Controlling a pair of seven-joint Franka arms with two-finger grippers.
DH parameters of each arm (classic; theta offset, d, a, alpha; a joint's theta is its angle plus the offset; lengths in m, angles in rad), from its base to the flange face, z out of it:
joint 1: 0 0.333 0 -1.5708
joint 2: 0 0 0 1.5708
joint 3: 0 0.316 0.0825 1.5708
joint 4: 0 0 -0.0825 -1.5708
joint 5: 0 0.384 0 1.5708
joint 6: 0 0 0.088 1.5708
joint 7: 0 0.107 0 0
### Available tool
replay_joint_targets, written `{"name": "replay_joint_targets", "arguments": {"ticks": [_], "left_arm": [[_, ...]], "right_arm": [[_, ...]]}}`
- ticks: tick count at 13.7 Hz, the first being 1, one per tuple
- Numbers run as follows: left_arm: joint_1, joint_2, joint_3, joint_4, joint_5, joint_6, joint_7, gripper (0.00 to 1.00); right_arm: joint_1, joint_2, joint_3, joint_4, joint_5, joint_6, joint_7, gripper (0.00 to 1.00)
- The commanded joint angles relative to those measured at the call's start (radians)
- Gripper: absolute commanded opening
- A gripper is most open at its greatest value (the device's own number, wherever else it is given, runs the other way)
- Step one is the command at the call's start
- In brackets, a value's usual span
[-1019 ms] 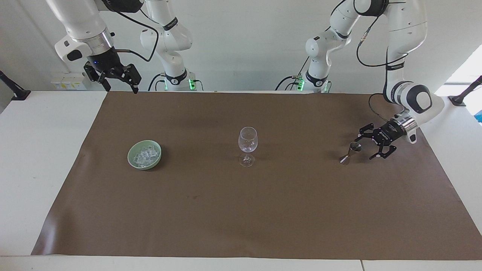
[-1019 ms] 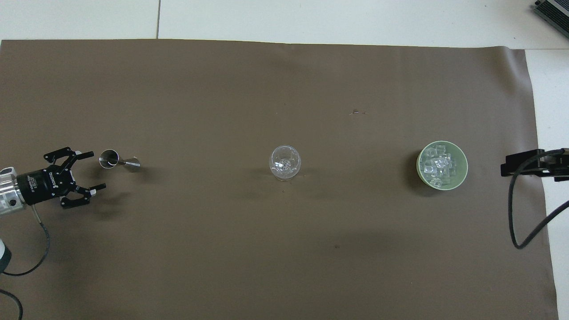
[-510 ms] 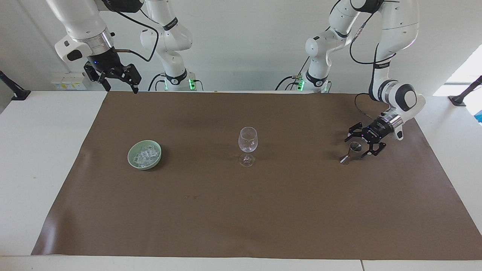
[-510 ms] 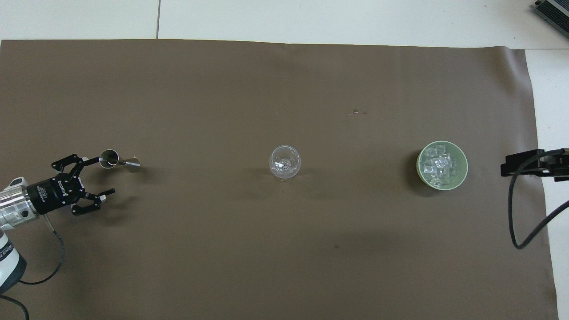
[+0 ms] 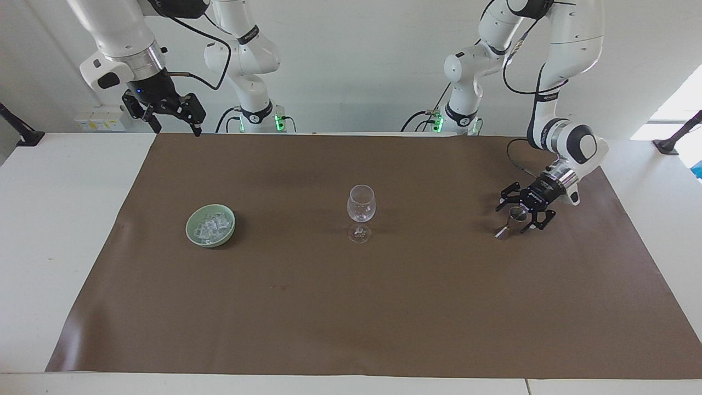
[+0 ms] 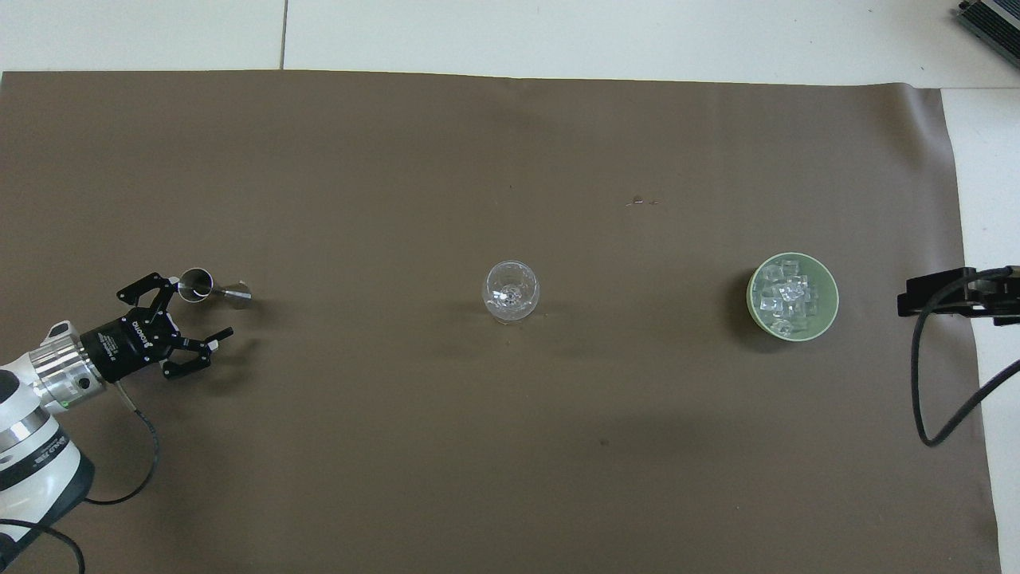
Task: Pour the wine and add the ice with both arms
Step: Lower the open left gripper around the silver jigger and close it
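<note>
Left tool [image 5: 518, 211] low, angled down, fingers spread around the steel jigger [image 5: 510, 221]. Right tool [image 5: 174, 117] waits raised over the mat's right side, fingers apart. Ice [image 5: 212, 226] in green bowl [image 5: 193, 230]; open mat separates bowl, glass [image 5: 360, 210], jigger.

Setting: robotics lab, bench station. Evidence: two white jointed arms [image 5: 565, 33] on fixed bases with green status lights, mounted at the edge of a white table [image 5: 60, 230]; black cables looped along the arms; bare white wall; black clamp mounts at both table ends; socket strip at the wall near the right arm. A brown mat [image 5: 351, 307] covers the work surface as a staged area. Props set out in a row on it: a bowl [image 5: 210, 235] of ice [image 5: 213, 226], a stemmed glass [image 5: 360, 211], a metal jigger [image 5: 509, 224].
</note>
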Motion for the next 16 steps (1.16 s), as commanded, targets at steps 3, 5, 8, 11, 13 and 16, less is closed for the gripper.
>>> {"name": "replay_joint_targets", "arguments": {"ticks": [3, 5, 8, 11, 13, 16], "left_arm": [[-0.05, -0.04, 0.006, -0.058, -0.126, 0.028, 0.067, 1.0], [-0.05, -0.039, 0.008, -0.058, -0.134, 0.035, 0.067, 1.0], [-0.05, -0.039, 0.006, -0.058, -0.157, 0.041, 0.067, 0.96], [-0.048, -0.04, 0.008, -0.059, -0.157, 0.041, 0.067, 0.82], [-0.044, -0.04, 0.008, -0.058, -0.16, 0.041, 0.064, 0.68], [-0.04, -0.039, 0.008, -0.058, -0.171, 0.045, 0.061, 0.31]], "right_arm": [[-0.008, -0.018, 0.004, -0.018, 0.022, 0.002, -0.011, 1.0], [-0.008, -0.018, 0.004, -0.018, 0.02, 0.002, -0.011, 1.0], [-0.008, -0.018, 0.004, -0.018, 0.022, 0.002, -0.011, 1.0], [-0.008, -0.018, 0.004, -0.018, 0.02, 0.002, -0.011, 1.0], [-0.008, -0.018, 0.005, -0.018, 0.02, 0.002, -0.011, 1.0], [-0.008, -0.018, 0.004, -0.018, 0.022, 0.002, -0.011, 1.0]]}}
